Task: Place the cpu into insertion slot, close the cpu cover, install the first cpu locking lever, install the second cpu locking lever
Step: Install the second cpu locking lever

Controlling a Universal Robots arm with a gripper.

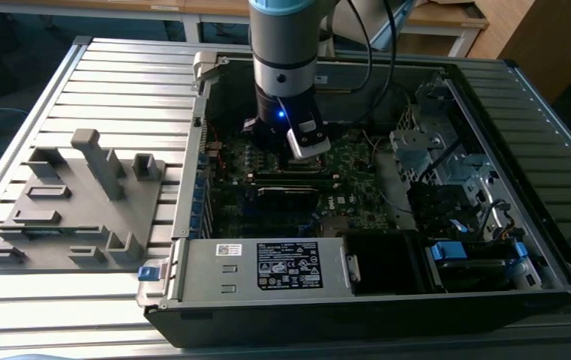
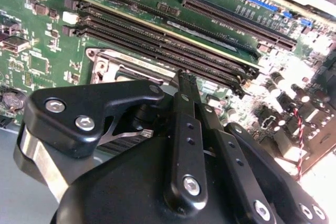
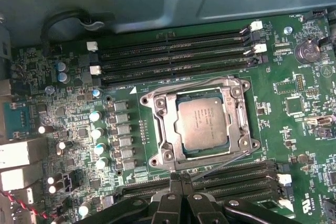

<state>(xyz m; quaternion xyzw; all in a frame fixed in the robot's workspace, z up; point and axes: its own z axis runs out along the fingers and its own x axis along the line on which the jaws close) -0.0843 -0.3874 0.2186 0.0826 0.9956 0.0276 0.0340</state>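
In the first wrist view the cpu (image 3: pixel 202 124) lies flat in its socket on the green motherboard. The cpu cover (image 3: pixel 160 124) is down around it as a silver frame. A thin wire locking lever (image 3: pixel 220 163) slants out from the socket's corner towards my gripper (image 3: pixel 181 178). Another lever (image 3: pixel 184 85) lies along the opposite side of the socket. The gripper's black fingers are pressed together at the slanted lever's end; whether they touch it I cannot tell. My gripper (image 2: pixel 186 77) hangs over the socket's edge (image 2: pixel 131 66) in the second wrist view. The exterior view has my gripper (image 1: pixel 305 154) low inside the computer case.
Black memory slots (image 3: pixel 173 51) run on both sides of the socket. Case walls (image 1: pixel 200 142) surround the board, with a power supply (image 1: pixel 265 266) in front and a drive cage (image 1: pixel 425 150) at the exterior view's right. A grey fixture (image 1: pixel 75 202) sits at the exterior view's left.
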